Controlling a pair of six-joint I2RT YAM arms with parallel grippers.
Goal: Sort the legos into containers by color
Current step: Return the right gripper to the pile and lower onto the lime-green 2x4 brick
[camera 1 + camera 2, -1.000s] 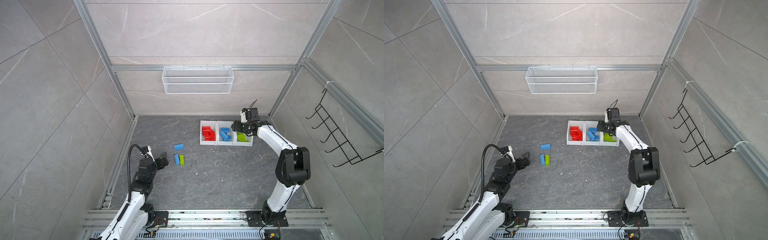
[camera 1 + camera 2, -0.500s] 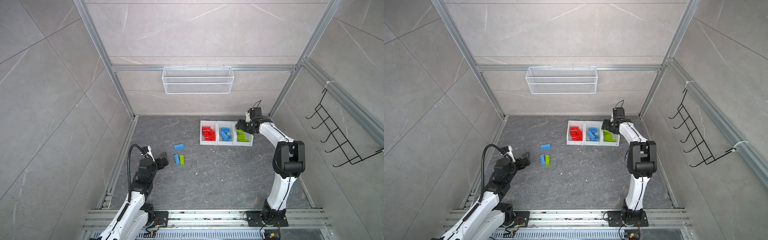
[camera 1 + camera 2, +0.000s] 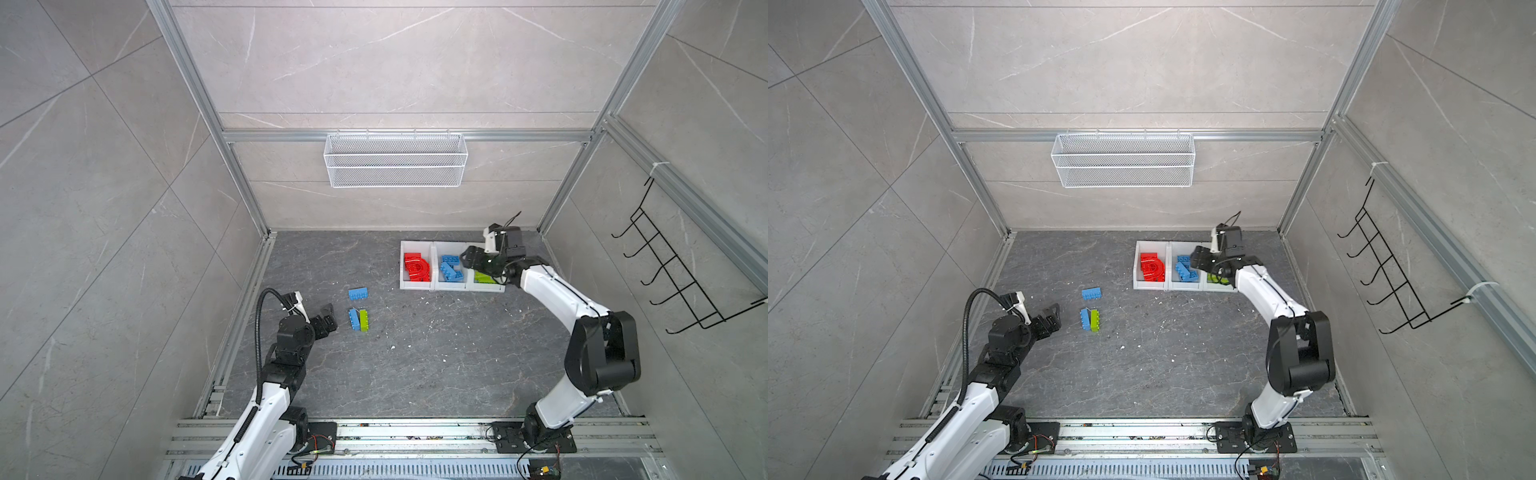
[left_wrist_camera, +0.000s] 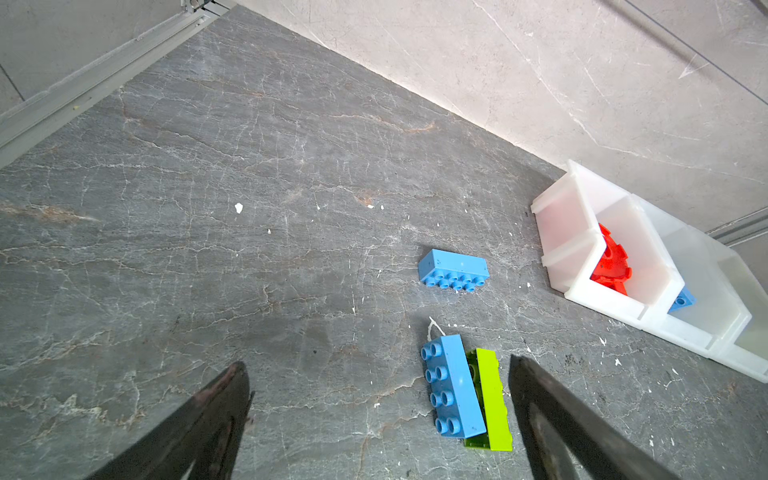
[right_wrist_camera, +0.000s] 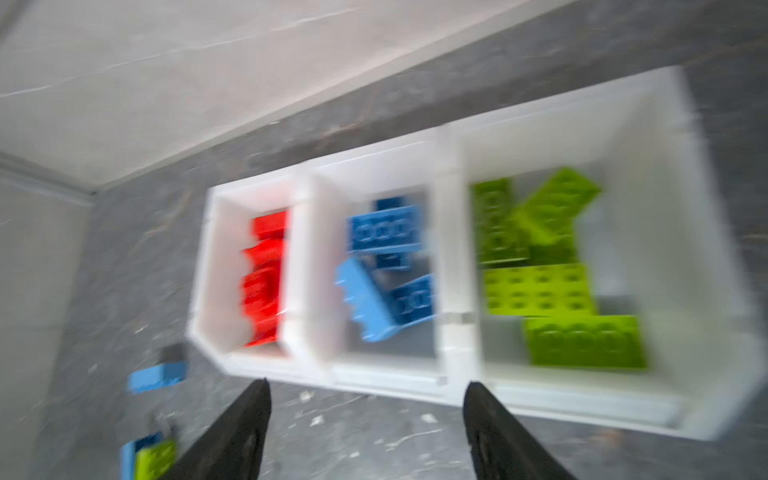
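Three containers in a row, three loose legos on the counter: two blue, one green. Left hand and right hand both spread apart, empty.

The bins are plain white, the red bricks, blue bricks and lime-green bricks solid-coloured, like the loose blue brick, second blue brick and loose green brick, the tabletop dark grey with pale veins and white flecks, the mesh basket white.
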